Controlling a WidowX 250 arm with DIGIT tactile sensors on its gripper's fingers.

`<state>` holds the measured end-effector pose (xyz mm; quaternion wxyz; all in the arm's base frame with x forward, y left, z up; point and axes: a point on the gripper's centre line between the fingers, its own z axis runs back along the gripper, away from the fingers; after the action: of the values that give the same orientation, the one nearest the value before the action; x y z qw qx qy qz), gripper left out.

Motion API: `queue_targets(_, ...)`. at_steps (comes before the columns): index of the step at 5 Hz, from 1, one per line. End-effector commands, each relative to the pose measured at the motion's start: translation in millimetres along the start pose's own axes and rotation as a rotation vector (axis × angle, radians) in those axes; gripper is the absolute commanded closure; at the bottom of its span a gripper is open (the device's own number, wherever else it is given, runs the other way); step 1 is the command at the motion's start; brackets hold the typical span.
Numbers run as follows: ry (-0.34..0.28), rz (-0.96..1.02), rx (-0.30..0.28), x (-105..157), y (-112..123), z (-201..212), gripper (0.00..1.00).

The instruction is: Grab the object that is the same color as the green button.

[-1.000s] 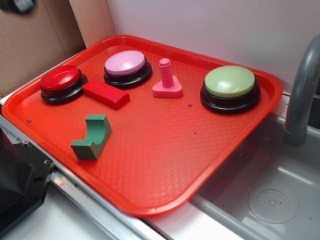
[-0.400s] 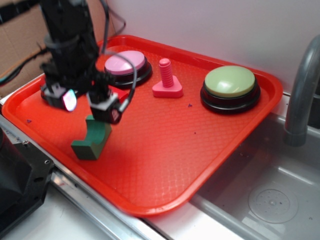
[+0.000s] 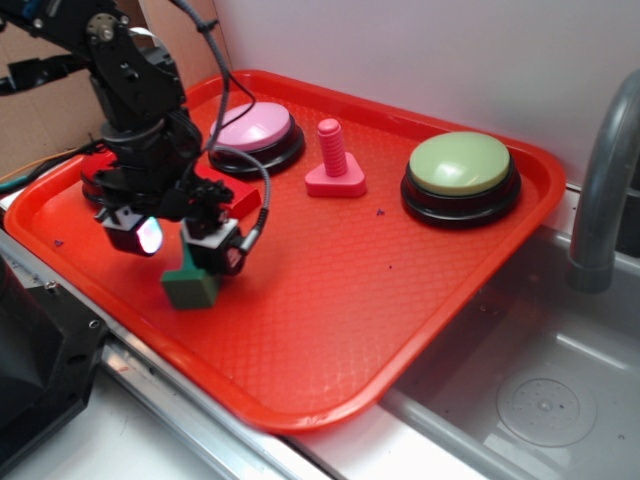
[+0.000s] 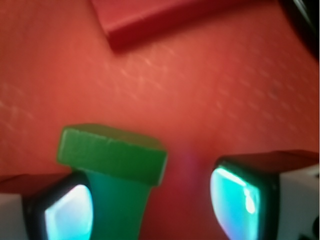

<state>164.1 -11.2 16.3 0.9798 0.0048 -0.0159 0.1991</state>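
The object, a small dark green block (image 3: 190, 288) with an arch cut-out, lies at the front left of the red tray (image 3: 330, 300). My gripper (image 3: 178, 245) is low over it and open, one finger on each side. In the wrist view the green block (image 4: 112, 155) sits between the lit pads, close to the left pad (image 4: 67, 215). A gap of bare tray separates it from the right pad (image 4: 235, 200). The gripper (image 4: 152, 207) holds nothing. The pale green button (image 3: 460, 165) stands at the tray's far right.
A flat red block (image 3: 238, 200) lies just behind the gripper and shows in the wrist view as a red block (image 4: 155, 20). A pink button (image 3: 250, 125) and a pink bolt (image 3: 333, 160) stand at the back. A faucet (image 3: 605, 190) and a sink (image 3: 540, 400) are to the right.
The arm came into view from the left and has lowered, so the open fingers now straddle the green block.
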Motion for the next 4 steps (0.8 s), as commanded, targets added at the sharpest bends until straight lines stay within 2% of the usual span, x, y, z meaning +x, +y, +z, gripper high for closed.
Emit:
queue_targets(1,0.005,-0.133,-0.01,-4.7,-34.4,9.3,0.0)
queue_targets(2,-0.016,-0.16,-0.033,-3.5,-38.9,34.8,0.0)
queue_targets(3,-0.089,-0.125,-0.064,-2.6,-37.8,66.6,0.0)
queue_targets(4,-0.063,-0.151,-0.074,-2.6,-45.6,62.1,0.0)
